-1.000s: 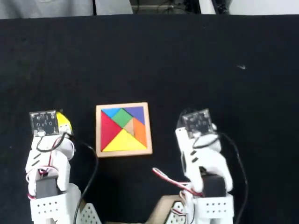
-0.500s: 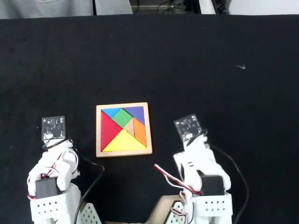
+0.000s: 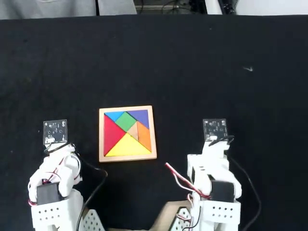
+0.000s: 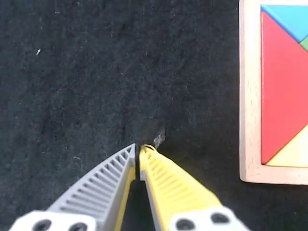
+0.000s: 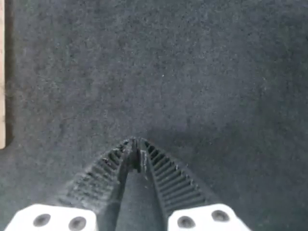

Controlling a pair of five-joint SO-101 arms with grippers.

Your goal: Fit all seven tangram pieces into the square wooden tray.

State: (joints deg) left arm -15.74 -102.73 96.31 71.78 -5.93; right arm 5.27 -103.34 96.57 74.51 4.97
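1. High view, obstructions: my left arm [image 3: 53, 168] and right arm [image 3: 214, 168] each end in a square circuit board that masks whatever lies directly under it. Both arm bases are cut off at the near edge.
2. Left wrist view, cut-offs: the wooden tray [image 4: 249, 96] runs out of frame, leaving one corner and part of the rim visible. The red piece [image 4: 281, 86], light blue piece [image 4: 291, 14] and yellow piece [image 4: 296, 154] are seen only in part.
3. Right wrist view: a thin strip of pale wood sits at the frame edge, too little to identify with certainty.
4. My left gripper [image 4: 138, 150]: the grey finger [image 4: 110, 178] and yellow finger [image 4: 168, 183] meet at the tips with nothing between them, over bare cloth beside the tray and apart from it. A pale lint speck [image 4: 159, 139] lies just past the tips; I cannot tell whether they touch it.
5. My right gripper [image 5: 136, 144]: its dark fingers are closed tip to tip on nothing, over bare cloth.
6. Task item: the tray lies flat between my two arms. Seven pieces fill it edge to edge: red, yellow, light blue, green piece [image 3: 126, 121], dark blue piece [image 3: 141, 116], orange piece [image 3: 145, 137] and tan piece [image 3: 133, 131].
7. Surroundings: a red-and-white cable [image 3: 175, 175] loops beside my right arm. A white fleck [image 3: 248, 69] sits far out on the black cloth [image 3: 192, 72].
8. Materials: the cloth is fibrous and felt-like. The tray is pale wood, square, with a raised rim. My fingers are ribbed, tapering plastic.
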